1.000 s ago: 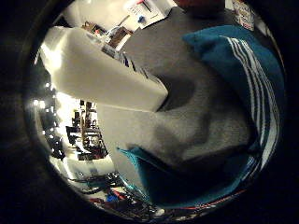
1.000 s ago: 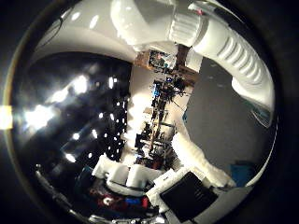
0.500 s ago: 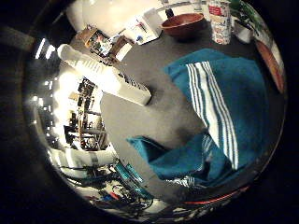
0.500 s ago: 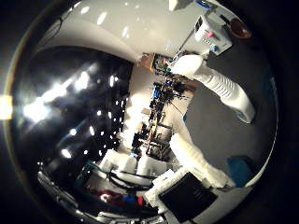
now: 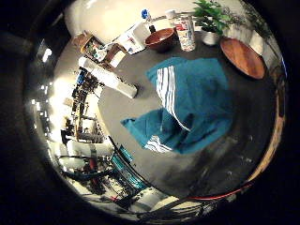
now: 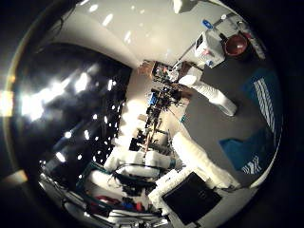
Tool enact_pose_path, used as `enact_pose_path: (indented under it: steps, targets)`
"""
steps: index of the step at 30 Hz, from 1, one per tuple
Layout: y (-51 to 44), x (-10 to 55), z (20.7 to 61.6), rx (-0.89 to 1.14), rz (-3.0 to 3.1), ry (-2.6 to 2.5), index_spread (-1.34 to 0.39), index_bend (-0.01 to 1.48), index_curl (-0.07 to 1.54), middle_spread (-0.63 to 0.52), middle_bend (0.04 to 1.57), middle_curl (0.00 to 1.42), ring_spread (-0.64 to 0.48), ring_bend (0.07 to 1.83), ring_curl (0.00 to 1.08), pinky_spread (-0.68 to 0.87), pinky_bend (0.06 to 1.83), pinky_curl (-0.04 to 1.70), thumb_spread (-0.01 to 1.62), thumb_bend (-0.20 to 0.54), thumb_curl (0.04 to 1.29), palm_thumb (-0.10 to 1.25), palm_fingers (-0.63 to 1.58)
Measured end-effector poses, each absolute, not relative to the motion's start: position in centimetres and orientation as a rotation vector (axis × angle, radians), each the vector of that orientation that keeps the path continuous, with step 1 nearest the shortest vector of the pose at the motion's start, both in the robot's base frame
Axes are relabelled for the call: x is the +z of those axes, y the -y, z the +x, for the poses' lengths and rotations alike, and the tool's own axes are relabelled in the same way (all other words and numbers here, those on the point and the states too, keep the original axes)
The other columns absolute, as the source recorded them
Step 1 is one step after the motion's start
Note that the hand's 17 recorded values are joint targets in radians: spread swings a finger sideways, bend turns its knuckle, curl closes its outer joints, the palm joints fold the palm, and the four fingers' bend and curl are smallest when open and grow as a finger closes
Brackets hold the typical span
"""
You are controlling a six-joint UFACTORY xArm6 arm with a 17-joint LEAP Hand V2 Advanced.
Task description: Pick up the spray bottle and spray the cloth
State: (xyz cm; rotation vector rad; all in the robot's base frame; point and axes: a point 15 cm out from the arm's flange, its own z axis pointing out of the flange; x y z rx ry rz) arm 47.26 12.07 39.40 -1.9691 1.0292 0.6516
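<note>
A white spray bottle [image 5: 109, 78] is on the grey table [image 5: 213, 154] near its edge, beside the cloth and well away from the palm. The cloth [image 5: 197, 105] is teal with white stripes and lies crumpled in the middle of the table. Part of my hand [image 6: 202, 164] shows in the thumb side view as white fingers [image 6: 137, 159] and a black part. They look relaxed, with nothing between them. The bottle's nozzle end is too small to make out.
At the far side of the table stand a brown bowl [image 5: 160, 38], a printed can [image 5: 186, 33], a potted plant [image 5: 211, 19], a round wooden plate [image 5: 243, 57] and a white box [image 5: 132, 40]. A cluttered workshop lies beyond the table edge.
The whole view has drawn back from the table. The bottle and cloth look smaller and farther away, and the bowl, can, plant and plate have come into view.
</note>
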Motion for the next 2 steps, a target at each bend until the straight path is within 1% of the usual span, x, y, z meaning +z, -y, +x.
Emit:
enact_pose_path:
  steps: [2]
  targets:
    - [-10.4, 38.85, 47.13, 0.642, -1.984, -1.063, -0.43, 0.21, 0.36, 0.02, 0.16, 0.23, 0.12, 0.2, 0.26, 0.35, 0.35, 0.32, 1.05, -0.022, 0.38, 0.74, 0.07]
